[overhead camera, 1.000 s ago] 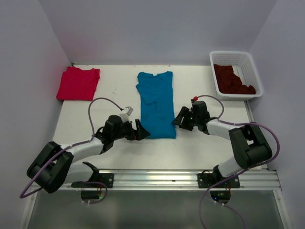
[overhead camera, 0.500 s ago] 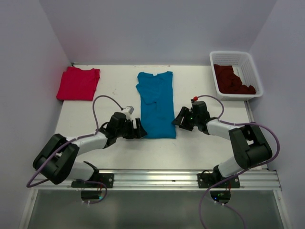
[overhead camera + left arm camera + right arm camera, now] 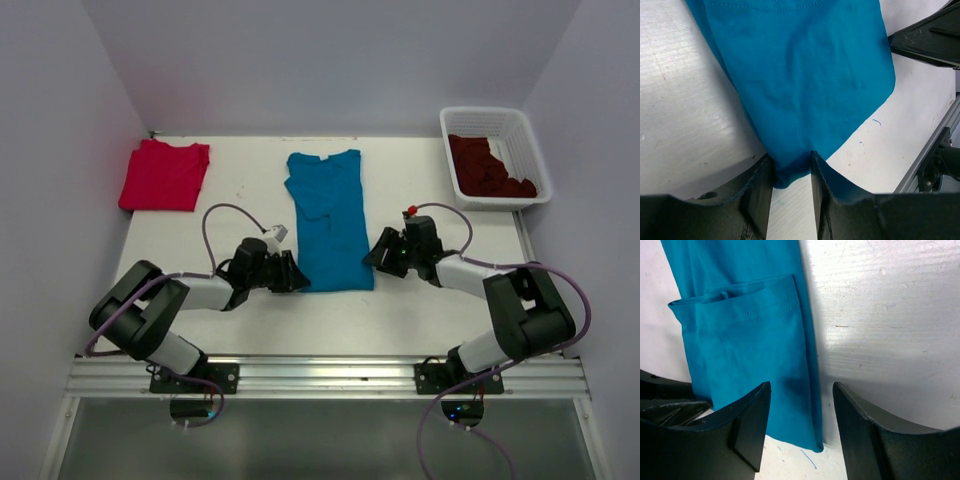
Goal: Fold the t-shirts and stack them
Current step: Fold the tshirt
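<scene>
Count by kind: one white table (image 3: 250, 200); one teal blue cloth t-shirt (image 3: 328, 215); one bright red cloth t-shirt (image 3: 163, 174); one white plastic lattice basket (image 3: 485, 112); one heap of dark maroon cloth shirts (image 3: 488, 168), number of pieces not discernible. There are two black-and-white robot arms (image 3: 190, 293), each with one hand: the left hand (image 3: 292, 275) and the right hand (image 3: 378, 250).

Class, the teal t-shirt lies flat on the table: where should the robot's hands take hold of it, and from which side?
Pinch the teal t-shirt at its two near hem corners, each hand sliding in low from its own outer side. The cloth lies flat, hem on the near side; the left hand and right hand straddle those edges.
</scene>
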`<state>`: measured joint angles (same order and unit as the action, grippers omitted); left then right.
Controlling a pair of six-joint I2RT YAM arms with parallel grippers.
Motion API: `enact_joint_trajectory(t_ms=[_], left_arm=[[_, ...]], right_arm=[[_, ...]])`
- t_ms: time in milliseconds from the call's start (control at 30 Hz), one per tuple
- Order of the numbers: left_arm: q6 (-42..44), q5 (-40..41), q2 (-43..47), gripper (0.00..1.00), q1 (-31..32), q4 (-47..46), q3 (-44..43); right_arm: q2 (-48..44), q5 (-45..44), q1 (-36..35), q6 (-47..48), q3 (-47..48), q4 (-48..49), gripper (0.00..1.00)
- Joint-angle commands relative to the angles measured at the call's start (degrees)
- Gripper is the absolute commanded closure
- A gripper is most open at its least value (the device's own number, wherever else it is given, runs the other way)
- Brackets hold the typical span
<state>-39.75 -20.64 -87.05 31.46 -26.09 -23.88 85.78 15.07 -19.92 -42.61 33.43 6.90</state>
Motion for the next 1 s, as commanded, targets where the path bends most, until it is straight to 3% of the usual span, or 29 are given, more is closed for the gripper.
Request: enact_joint_trajectory(t_ms=[0, 67, 100, 367, 600, 967], left_arm=[[0.9, 0.3, -1.6, 0.69, 0.1, 6.1, 2.7], [0.9, 0.3, -1.4, 0.86, 0.1, 6.0, 2.7], [0.9, 0.3, -1.4, 1.0, 0.1, 5.7, 2.8], [0.1, -0.7, -1.4, 1.0, 0.1, 4.2, 2.9], [-0.9, -1.2, -1.5, 1.0, 0.1, 2.4, 3.5], [-1.5, -1.5, -0.2, 1.0, 0.1, 2.2, 4.5]], right_arm=[[1.1, -2.6, -0.1, 1.6, -2.9, -8.8, 0.43], [0.9, -2.2, -0.2, 1.6, -3.0, -8.7, 0.43], [0.6, -2.2, -0.2, 1.6, -3.1, -9.0, 0.44], [-7.5, -1.7, -0.1, 0.8, -5.9, -13.1, 0.44], [-16.2, 1.4, -0.3, -4.2, -14.3, -11.4, 0.44], [-8.3, 4.3, -0.2, -6.2, -13.7, -2.6, 0.47]])
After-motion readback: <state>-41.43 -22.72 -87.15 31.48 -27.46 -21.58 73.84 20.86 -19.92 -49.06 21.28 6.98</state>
